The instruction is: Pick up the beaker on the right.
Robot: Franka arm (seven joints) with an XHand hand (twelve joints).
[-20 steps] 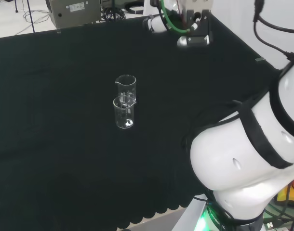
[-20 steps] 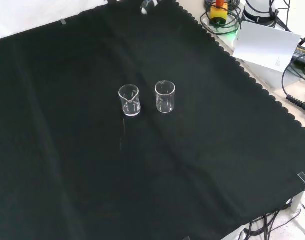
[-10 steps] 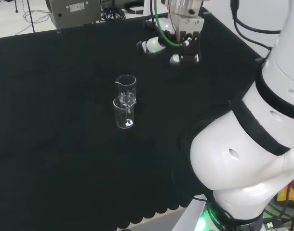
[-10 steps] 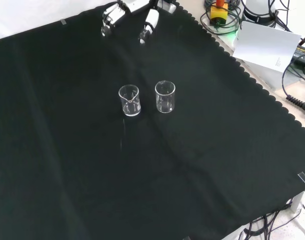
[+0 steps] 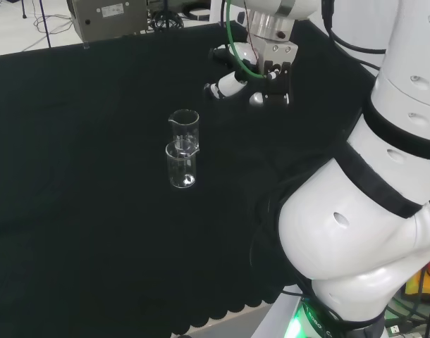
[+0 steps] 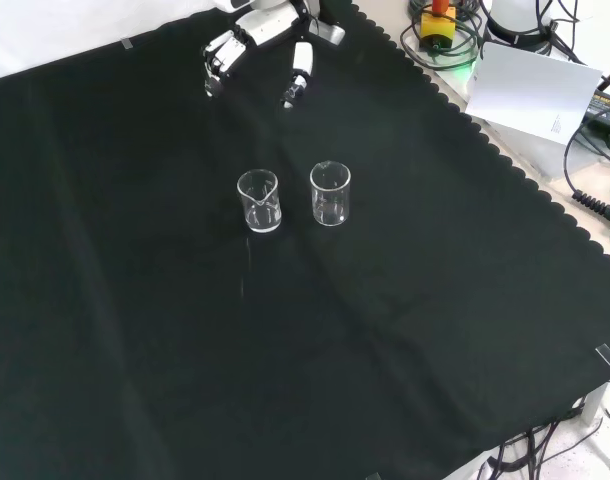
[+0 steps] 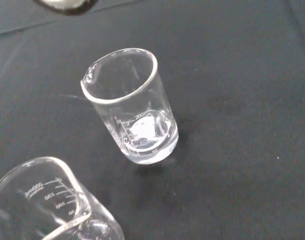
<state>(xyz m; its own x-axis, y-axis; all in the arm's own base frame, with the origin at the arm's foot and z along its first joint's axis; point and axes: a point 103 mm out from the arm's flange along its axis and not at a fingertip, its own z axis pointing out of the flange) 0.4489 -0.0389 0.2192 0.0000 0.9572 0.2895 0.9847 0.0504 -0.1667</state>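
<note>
Two clear beakers upright on black cloth [image 6: 455, 330], near mid-bench, side by side and just apart in front view; target taken as the left beaker, at 9 o'clock of the right beaker in that view; in head view the pair stand one behind the other, target apparently the farther one [image 5: 184, 127], at 12 o'clock of its neighbour [image 5: 181, 165]; both appear empty. Hand [image 6: 257, 38] at top of front view, approx 12 o'clock of target, well apart, touching nothing; fingers spread and only lightly bent, thumb set apart, i.e. open, nothing held. Change over last sec: hand was barely inside top edge of front view, since come down and in toward the beakers; in head view it has dropped from bench's far edge to approx 1 o'clock of pair [image 5: 252, 79]; beakers not moved. Wrist view takes in both glasses, one whole, one cut off at frame edge. Judgement: approach phase under way, grasp not begun; hand must close the gap and settle round target w/o knocking the neighbour, given narrow clearance btwn them.
</note>
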